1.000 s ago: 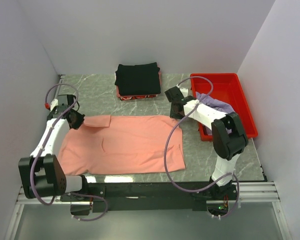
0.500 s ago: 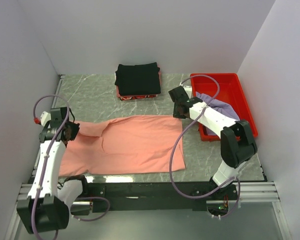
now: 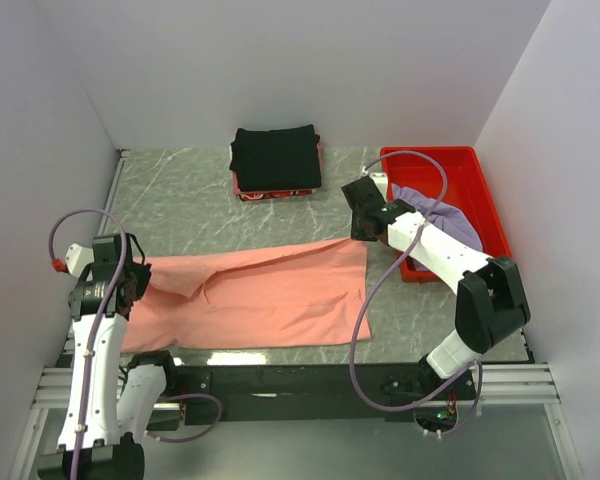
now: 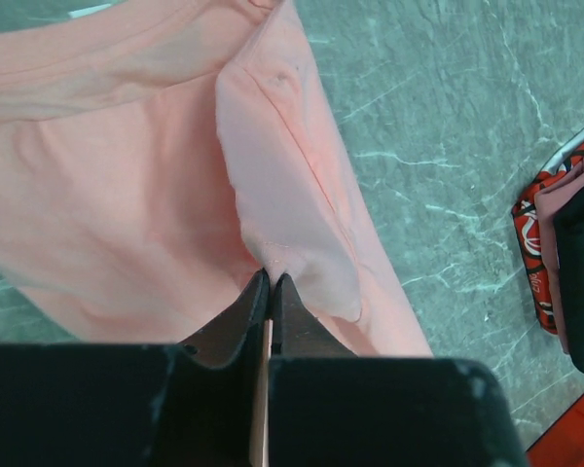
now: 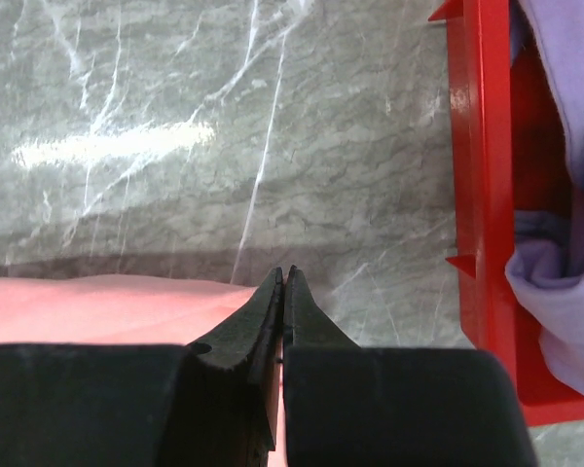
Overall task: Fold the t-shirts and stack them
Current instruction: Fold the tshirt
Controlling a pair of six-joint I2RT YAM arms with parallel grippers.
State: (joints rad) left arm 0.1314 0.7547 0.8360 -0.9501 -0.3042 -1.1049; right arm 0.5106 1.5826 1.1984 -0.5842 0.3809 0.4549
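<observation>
The salmon-pink t-shirt [image 3: 270, 295] is pinched by the closed left tool [image 4: 271, 276] at its left end and by the closed right tool [image 5: 283, 271] at its far right corner.

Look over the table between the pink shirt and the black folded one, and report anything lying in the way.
Nothing visible does: the table between the salmon-pink shirt and the black folded shirt shows bare marble. The red tray stands off to the right, outside that path.
</observation>
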